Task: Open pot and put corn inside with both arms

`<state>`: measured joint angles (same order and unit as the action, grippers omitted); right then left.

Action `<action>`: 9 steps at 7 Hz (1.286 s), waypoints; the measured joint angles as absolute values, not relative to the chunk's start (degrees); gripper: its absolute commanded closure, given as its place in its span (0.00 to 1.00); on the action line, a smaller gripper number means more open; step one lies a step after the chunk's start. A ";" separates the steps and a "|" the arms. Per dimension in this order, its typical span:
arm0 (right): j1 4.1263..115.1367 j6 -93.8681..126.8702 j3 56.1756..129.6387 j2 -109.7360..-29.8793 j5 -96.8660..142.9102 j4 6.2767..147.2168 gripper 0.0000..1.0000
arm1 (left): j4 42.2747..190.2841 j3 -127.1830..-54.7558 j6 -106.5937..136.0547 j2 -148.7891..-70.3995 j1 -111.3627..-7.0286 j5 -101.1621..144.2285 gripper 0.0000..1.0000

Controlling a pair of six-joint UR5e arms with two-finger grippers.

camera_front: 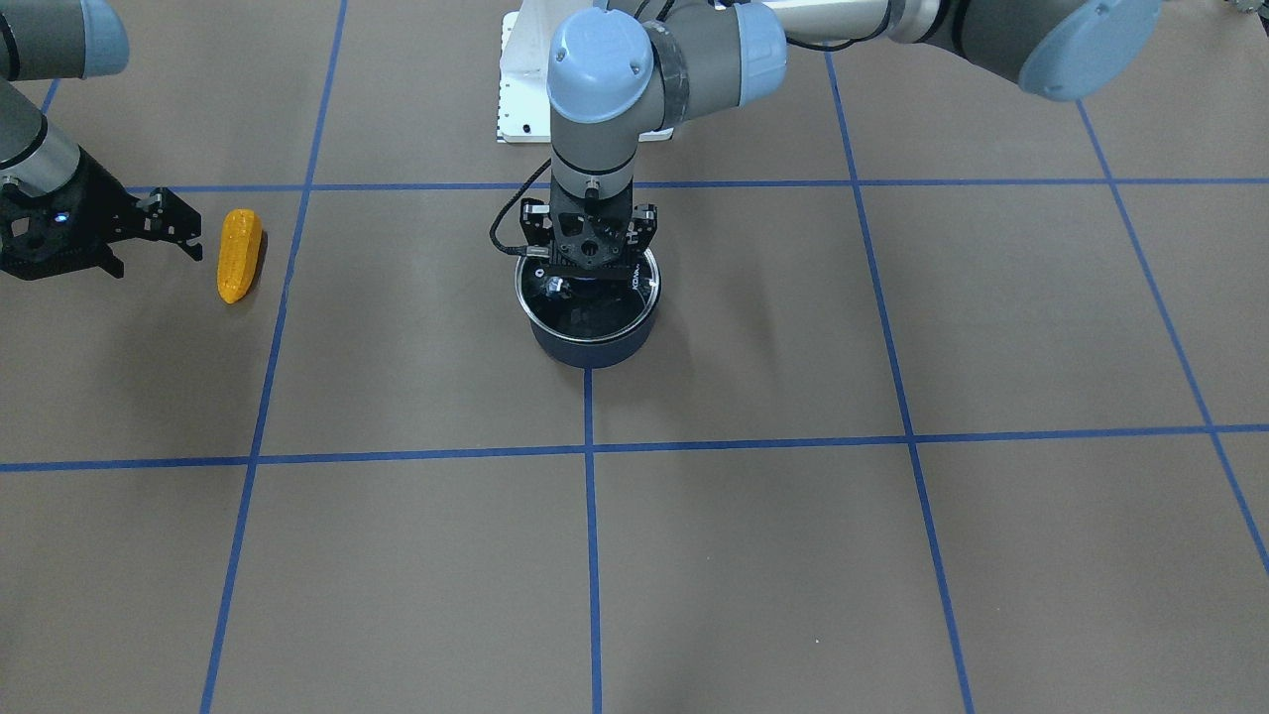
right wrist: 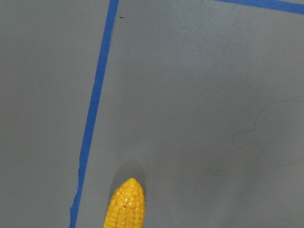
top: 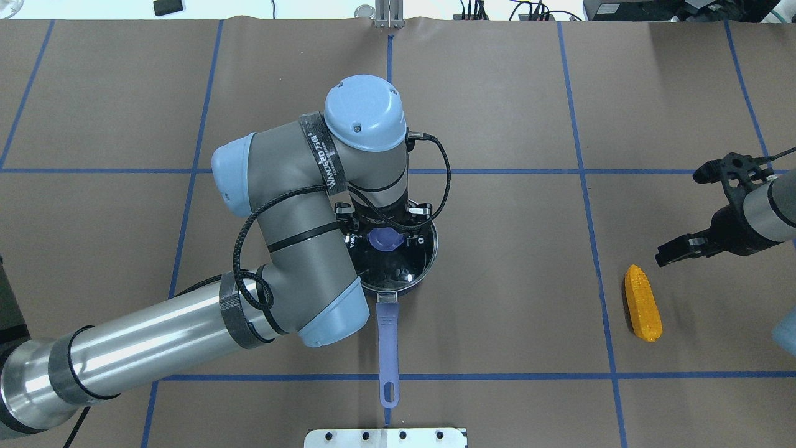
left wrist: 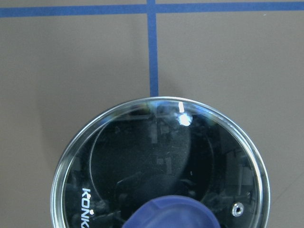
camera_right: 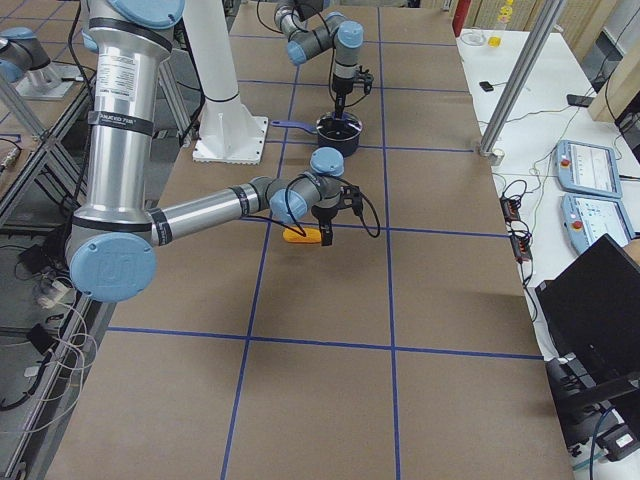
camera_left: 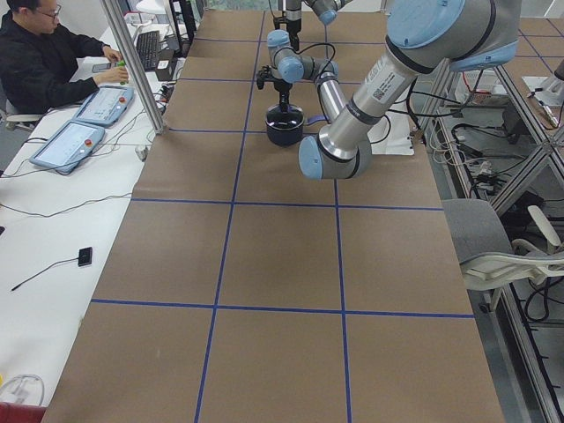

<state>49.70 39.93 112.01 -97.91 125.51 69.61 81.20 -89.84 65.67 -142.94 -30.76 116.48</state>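
Observation:
The dark navy pot (camera_front: pixel 591 344) stands mid-table with its glass lid (left wrist: pixel 156 156) on it, and its lavender handle (top: pixel 387 336) points toward the robot's base. My left gripper (top: pixel 384 229) points straight down over the lid, its jaws closed on the purple knob (top: pixel 385 240). It holds the lid. The orange-yellow corn (top: pixel 643 303) lies on the table off to my right and also shows in the front view (camera_front: pixel 239 255). My right gripper (top: pixel 679 218) is open and empty, low beside the corn's far end. The right wrist view shows only the corn's tip (right wrist: pixel 125 206).
The brown table top carries a grid of blue tape lines (camera_front: pixel 590 516). The white base plate (camera_front: pixel 525 89) sits at the robot's edge of the table. An operator (camera_left: pixel 44 53) sits at a side desk with tablets, beyond the table's far edge.

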 measured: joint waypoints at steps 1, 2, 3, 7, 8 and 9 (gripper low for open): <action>48.67 39.91 112.02 -97.97 125.51 69.61 0.00 | 80.93 -90.98 65.57 -142.93 -31.43 116.47 0.54; 47.06 39.90 111.94 -98.14 125.49 69.63 0.00 | 80.71 -91.88 65.38 -142.80 -32.43 116.46 0.54; 45.17 39.94 111.83 -98.62 125.36 69.67 0.00 | 80.44 -93.15 65.13 -142.23 -33.75 116.63 0.54; 36.77 47.88 112.30 -99.14 119.11 69.05 0.00 | 78.75 -97.11 58.79 -138.18 -39.48 118.68 0.54; 36.01 48.27 112.28 -99.12 118.60 68.66 0.00 | 78.27 -98.19 57.18 -136.97 -40.51 119.02 0.54; 35.41 48.27 112.01 -99.10 118.31 68.47 0.10 | 78.07 -98.84 56.27 -136.26 -41.16 119.27 0.54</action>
<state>35.41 48.27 112.01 -99.10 118.31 68.47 78.07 -98.84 56.27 -136.26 -41.16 119.27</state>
